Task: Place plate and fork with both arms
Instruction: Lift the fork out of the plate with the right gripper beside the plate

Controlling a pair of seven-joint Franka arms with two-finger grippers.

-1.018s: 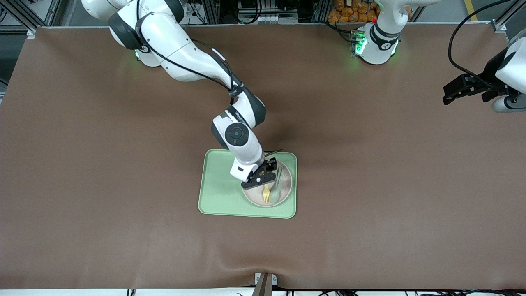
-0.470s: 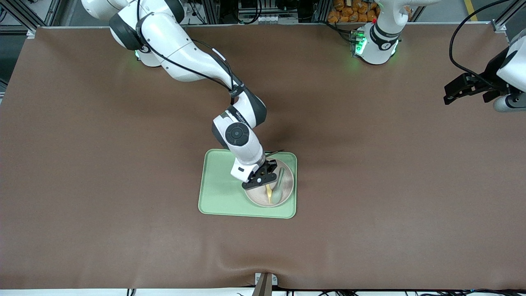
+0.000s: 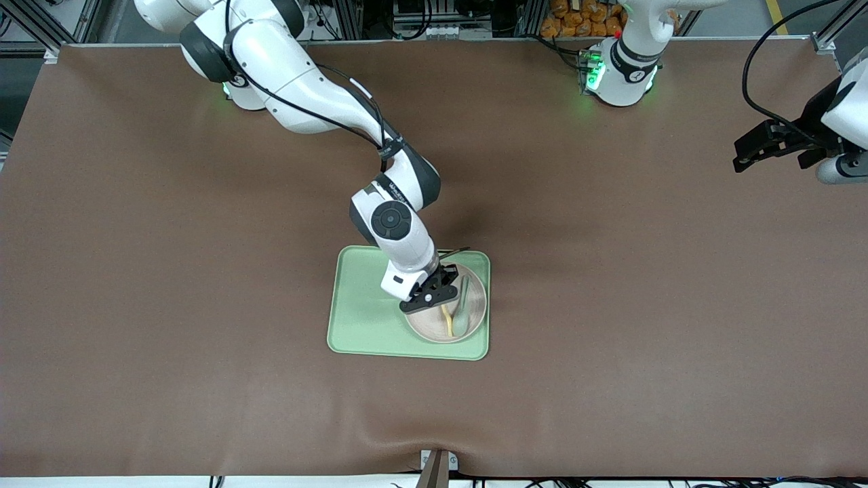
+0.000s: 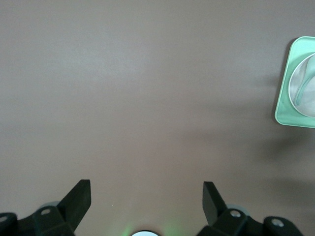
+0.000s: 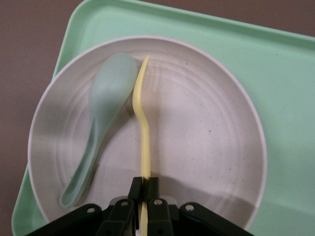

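The pale plate (image 3: 475,317) (image 5: 206,142) sits on the light green tray (image 3: 363,318) (image 5: 280,64), at the tray's end toward the left arm. My right gripper (image 3: 437,298) (image 5: 145,184) is over the plate and is shut on the handle of the yellow fork (image 3: 447,321) (image 5: 142,118), which is turned on its edge with its head beside the spoon's bowl. My left gripper (image 3: 763,146) (image 4: 146,196) is open and empty, waiting over bare table at the left arm's end.
A grey-green spoon (image 3: 462,312) (image 5: 101,123) lies in the plate beside the fork. The tray and plate (image 4: 306,81) show at the edge of the left wrist view. Brown mat covers the table all round.
My right gripper has closed on the fork's handle and the fork has rolled from flat onto its edge, shifting slightly toward the spoon. The left arm has barely moved.
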